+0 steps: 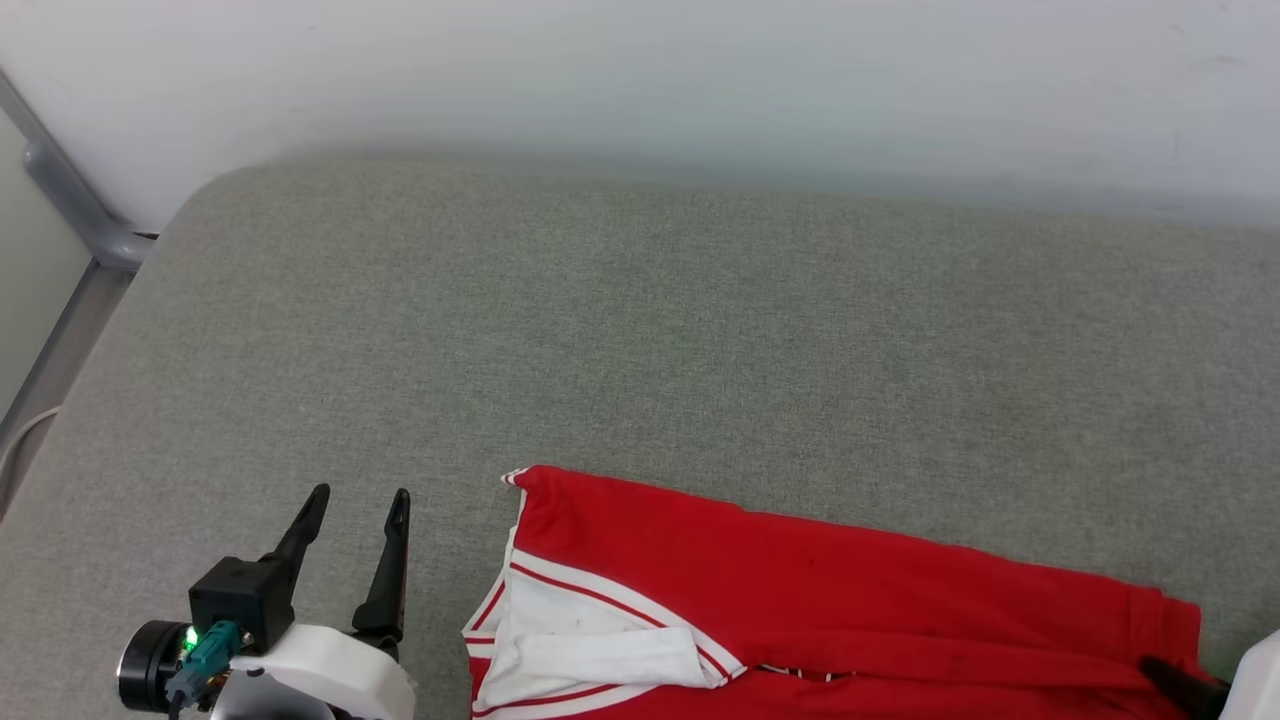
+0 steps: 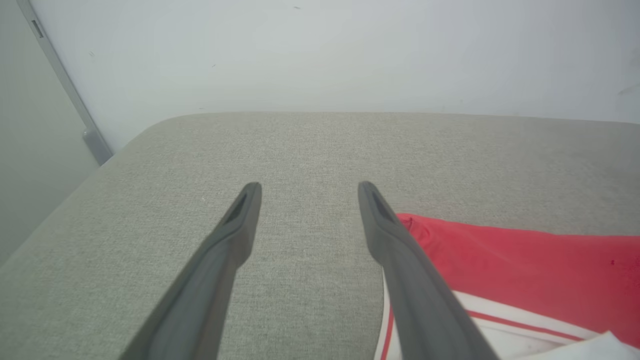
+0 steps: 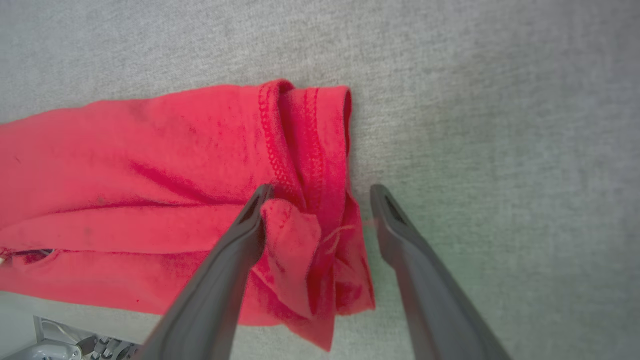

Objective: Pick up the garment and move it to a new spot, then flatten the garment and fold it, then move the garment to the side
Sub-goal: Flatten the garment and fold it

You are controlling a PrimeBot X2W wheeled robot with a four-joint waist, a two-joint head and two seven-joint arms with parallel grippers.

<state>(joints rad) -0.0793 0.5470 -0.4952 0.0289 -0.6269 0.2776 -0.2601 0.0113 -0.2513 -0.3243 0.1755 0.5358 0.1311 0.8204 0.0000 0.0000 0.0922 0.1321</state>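
1. Far left: a grey metal rail (image 1: 72, 205) slants down past the rounded corner of the grey fabric cushion (image 1: 640, 330). A pale wall (image 1: 640, 70) runs behind the cushion's far edge.
2. Left gripper (image 1: 361, 493), at the lower left of the head view: both dark fingers spread well apart, nothing between them. A green light glows on its dark housing. In its own wrist view the left gripper (image 2: 308, 187) points across bare cushion (image 2: 300, 150) towards the wall, and its right-hand finger overlaps the garment's near corner in that view. I cannot tell whether it touches the cloth.
3. Just right of that gripper: the garment (image 1: 800, 600) lies on the near part of the cushion, stretched in a long band from left to right. Its left end shows a white sleeve (image 1: 590, 650) with red-and-white striped trim, folded in over the red body. The wrist view shows the same red corner and white band (image 2: 525, 260).
4. Middle to right: the red cloth is fairly flat, with a few long creases running along its length.
5. Right end: the stitched hem (image 3: 310, 135) is bunched and doubled over, with a loose flap turned up.
6. Right gripper (image 3: 321, 190): fingers spread wide either side of that bunched hem. One finger lies over the red cloth (image 3: 150, 175), the other over bare cushion (image 3: 500, 125) just beside it. It is not pinching the fabric. In the head view one dark finger (image 1: 1180, 686) shows at the garment's right edge.
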